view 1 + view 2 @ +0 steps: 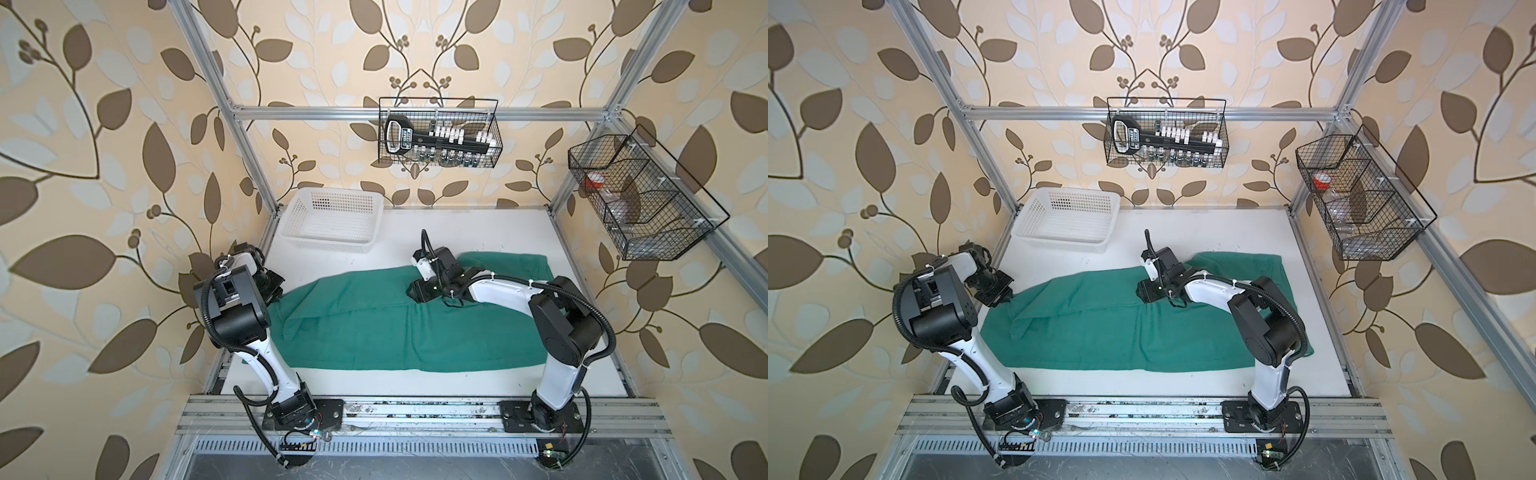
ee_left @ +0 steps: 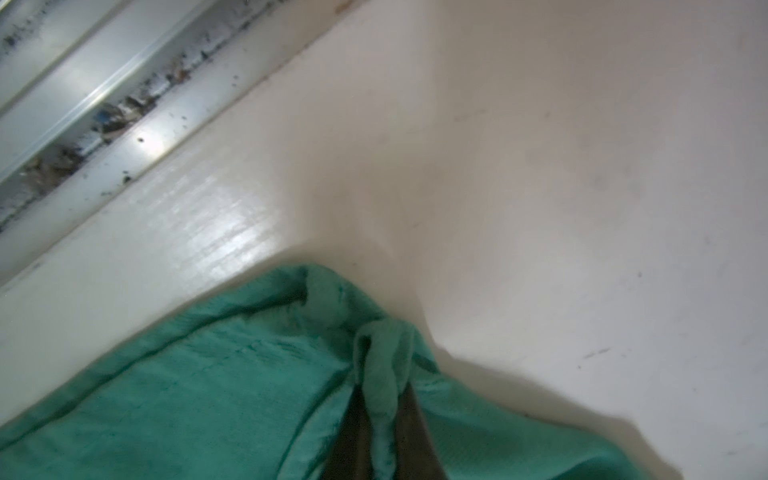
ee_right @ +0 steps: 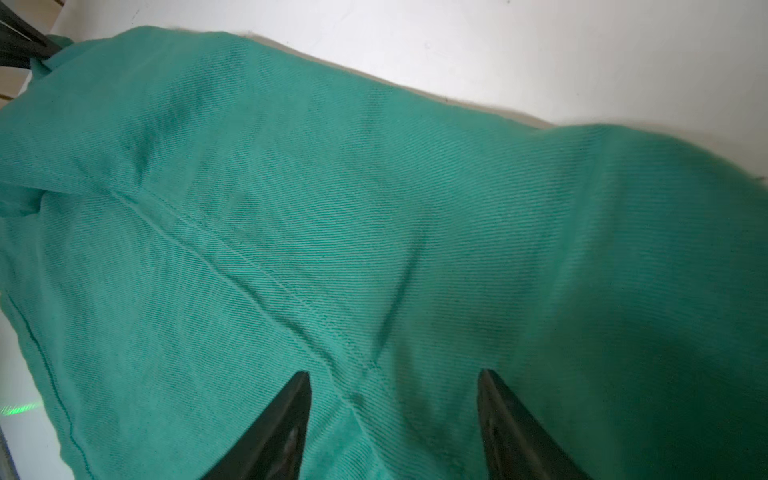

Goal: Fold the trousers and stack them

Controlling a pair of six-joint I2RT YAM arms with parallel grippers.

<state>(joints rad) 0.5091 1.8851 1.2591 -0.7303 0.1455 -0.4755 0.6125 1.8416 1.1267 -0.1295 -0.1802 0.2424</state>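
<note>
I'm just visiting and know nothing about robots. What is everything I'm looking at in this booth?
trousers: one pair, teal-green, spread across the table's middle.
plastic basket: one, white, perforated, table's far left corner.
wire baskets: two, black; one hung at the back holding a black handled tool, one hung at the right.
table: one, white.
frame: one, silver aluminium, around the table.
left arm: one, white and black, left side; jaws shut on the trousers' left end.
right arm: one, white and black, right side; jaws open over the trousers' middle.
</note>
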